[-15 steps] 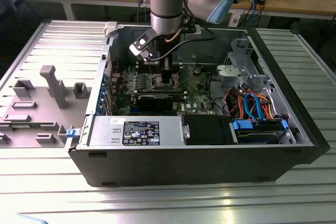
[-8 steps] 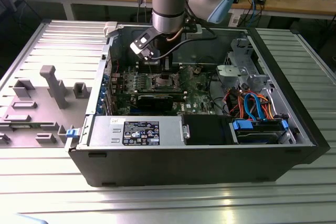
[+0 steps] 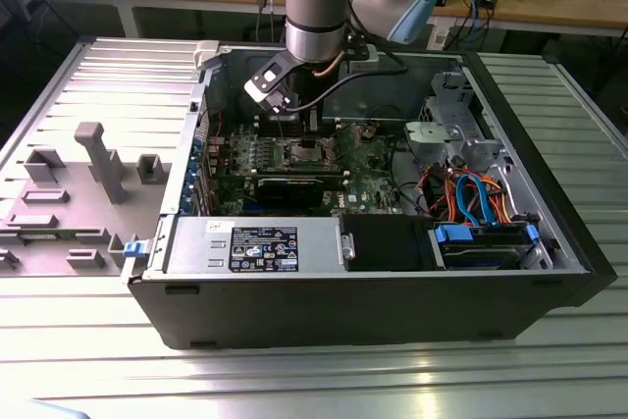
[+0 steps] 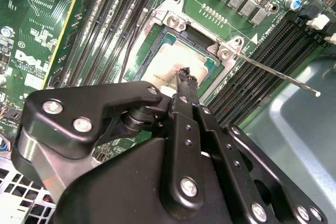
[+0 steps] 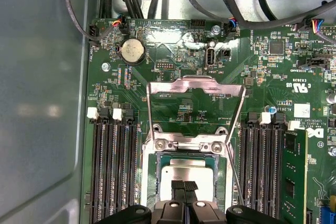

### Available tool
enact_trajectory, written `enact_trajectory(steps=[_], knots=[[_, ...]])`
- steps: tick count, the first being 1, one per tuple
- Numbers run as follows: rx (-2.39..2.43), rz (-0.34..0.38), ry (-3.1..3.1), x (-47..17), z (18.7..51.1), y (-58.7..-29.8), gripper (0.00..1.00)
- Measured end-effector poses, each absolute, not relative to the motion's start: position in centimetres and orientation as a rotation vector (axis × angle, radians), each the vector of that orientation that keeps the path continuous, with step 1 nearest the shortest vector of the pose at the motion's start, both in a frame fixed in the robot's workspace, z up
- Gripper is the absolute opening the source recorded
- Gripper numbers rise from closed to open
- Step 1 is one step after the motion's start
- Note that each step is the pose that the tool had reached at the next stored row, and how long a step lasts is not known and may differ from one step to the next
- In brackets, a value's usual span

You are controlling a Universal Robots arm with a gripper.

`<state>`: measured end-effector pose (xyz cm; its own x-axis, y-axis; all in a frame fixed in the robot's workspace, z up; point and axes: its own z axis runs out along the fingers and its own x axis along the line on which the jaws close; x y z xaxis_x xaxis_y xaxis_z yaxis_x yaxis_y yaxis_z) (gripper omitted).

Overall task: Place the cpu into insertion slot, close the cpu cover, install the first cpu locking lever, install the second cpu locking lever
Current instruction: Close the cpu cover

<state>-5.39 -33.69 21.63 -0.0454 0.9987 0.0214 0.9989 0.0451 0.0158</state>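
While cpu cover point(image 5: 197, 83) stands raised, end effector point(image 5: 184, 184) pinched narrow over cpu point(image 5: 184, 171), memory slots point(image 5: 113, 166) flanking.

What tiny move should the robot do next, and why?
Probably lift the gripper straight up, off the chip. Its shut tips rest on the cpu, which looks to lie flat in the insertion slot, while the cpu cover stands flipped open.

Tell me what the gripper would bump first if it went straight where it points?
Probably the cpu, lying in the insertion slot: the gripper points right at its silvery top. Whether they touch is unclear.
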Motion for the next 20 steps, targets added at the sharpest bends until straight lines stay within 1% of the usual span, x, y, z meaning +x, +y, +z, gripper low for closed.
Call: enact_trajectory(steps=[20], knots=[[-2.161, -0.041, -2.274, -5.39, 21.83, -33.69, 0.11]])
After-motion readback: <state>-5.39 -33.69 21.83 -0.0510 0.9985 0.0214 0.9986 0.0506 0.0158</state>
